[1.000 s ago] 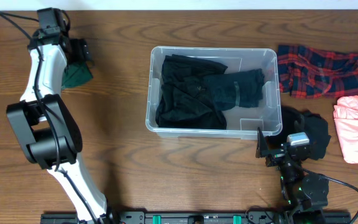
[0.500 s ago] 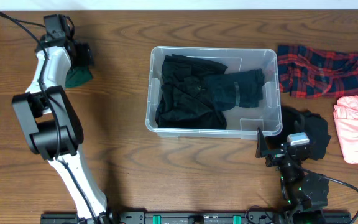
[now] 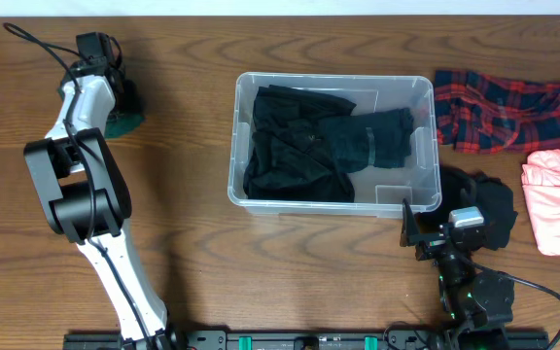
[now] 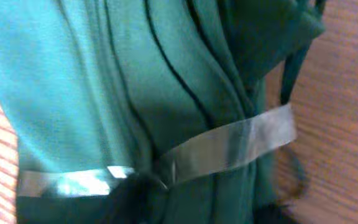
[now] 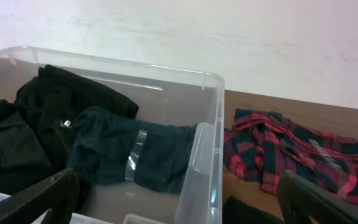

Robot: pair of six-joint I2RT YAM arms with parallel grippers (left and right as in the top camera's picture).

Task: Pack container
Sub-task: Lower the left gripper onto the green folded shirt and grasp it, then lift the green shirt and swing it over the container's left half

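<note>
The container (image 3: pixel 333 78) is a clear bin at the table's middle, holding black clothes (image 3: pixel 299 146) and a taped dark teal bundle (image 3: pixel 372 136). In the right wrist view its rim (image 5: pixel 219 81) and the teal bundle (image 5: pixel 129 155) show close up. A folded green garment (image 3: pixel 122 122) with a clear tape band lies at the far left. My left gripper (image 3: pixel 115 97) is pressed down onto it. The green garment (image 4: pixel 135 93) fills the left wrist view and bunches where the left gripper (image 4: pixel 197 208) closes on it. My right gripper (image 3: pixel 426 233) stands open and empty by the bin's near right corner.
A red and navy plaid shirt (image 3: pixel 504 112) lies right of the bin, with a pink garment (image 3: pixel 557 199) below it at the table's right edge. A black garment (image 3: pixel 489 209) sits just beside the right arm. The plaid shirt (image 5: pixel 291 149) also shows ahead of the right wrist.
The left arm has swung slightly right and dropped its gripper onto the green garment, with the jaws narrowing on the cloth. The right arm has not moved.
</note>
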